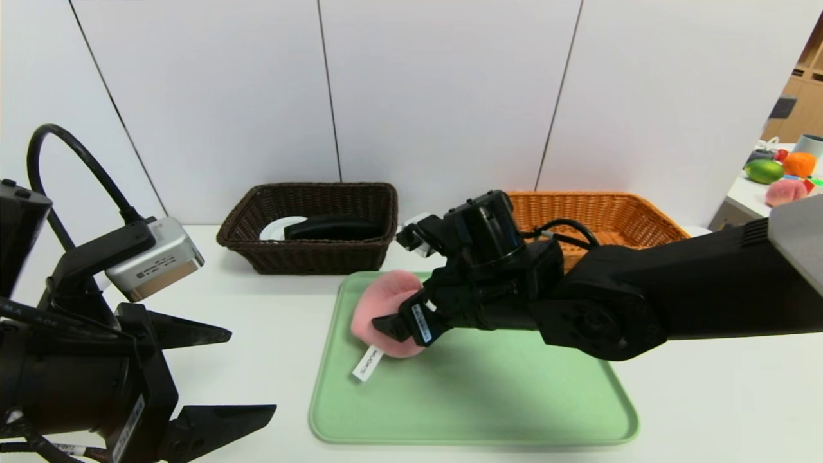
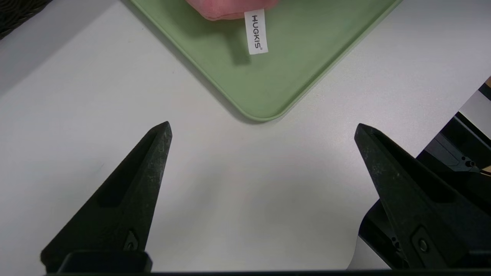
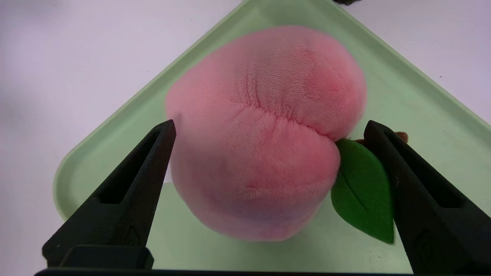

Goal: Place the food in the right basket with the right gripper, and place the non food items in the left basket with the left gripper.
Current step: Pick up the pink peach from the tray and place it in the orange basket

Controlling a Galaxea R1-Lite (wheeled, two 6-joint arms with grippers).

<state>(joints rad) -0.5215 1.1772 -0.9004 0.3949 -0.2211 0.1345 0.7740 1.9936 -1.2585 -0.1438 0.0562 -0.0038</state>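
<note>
A: Left hand [image 1: 254,371] nearest, lower left. Fingers wide apart, holding nothing, over the table [image 1: 257,302]. Idle, by the look of it.

B: And the right hand [image 3: 271,122]?

A: Over the plush peach [image 1: 380,292], fingers spread to either side. No grip seen. Peach lies on the green tray [image 1: 514,399], toward the end by the dark basket [image 1: 315,265]. White dish [image 1: 275,228] and black item [image 1: 334,227] inside that one.

B: Step in hand, then: grasp the peach. How to do it well?

A: Centre first. Green leaf [image 3: 362,191] and brown stem [image 3: 402,136] lie by one finger; contact uncertain. I'd shift so both fingers meet the plump body, leaf outside the pinch if possible.

B: Depth?

A: Low, past the widest part, short of pressing the tray. Close slowly; plush should squash, and a shallow bite may slip.

B: Afterwards?

A: Lift straight, watch the white tag [image 1: 368,364], clear the rim of the orange basket [image 1: 604,222], release inside. Peach counts as food, my reading.
</note>
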